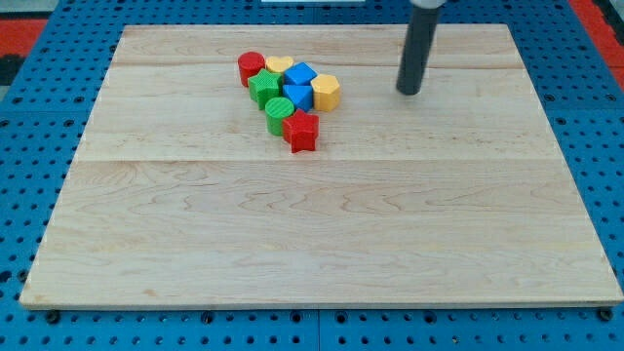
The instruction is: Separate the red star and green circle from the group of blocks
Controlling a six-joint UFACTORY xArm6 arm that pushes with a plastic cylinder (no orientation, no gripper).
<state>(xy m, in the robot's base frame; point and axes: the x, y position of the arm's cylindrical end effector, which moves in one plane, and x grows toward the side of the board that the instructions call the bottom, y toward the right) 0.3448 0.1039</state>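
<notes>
A tight group of blocks sits in the upper middle of the wooden board [322, 224]. The red star [301, 131] is at the group's lower edge, touching the green circle [280, 114] just up and left of it. Above them are a green star-like block [262, 88], a red cylinder [251, 67], a yellow heart-like block [279, 65], two blue blocks [300, 74] [297, 96] and a yellow hexagon [326, 92]. My tip [409, 91] rests on the board to the right of the group, apart from the yellow hexagon and touching no block.
The board lies on a blue pegboard table [29, 107] that shows on all sides. A red patch [29, 29] is at the top left corner of the view.
</notes>
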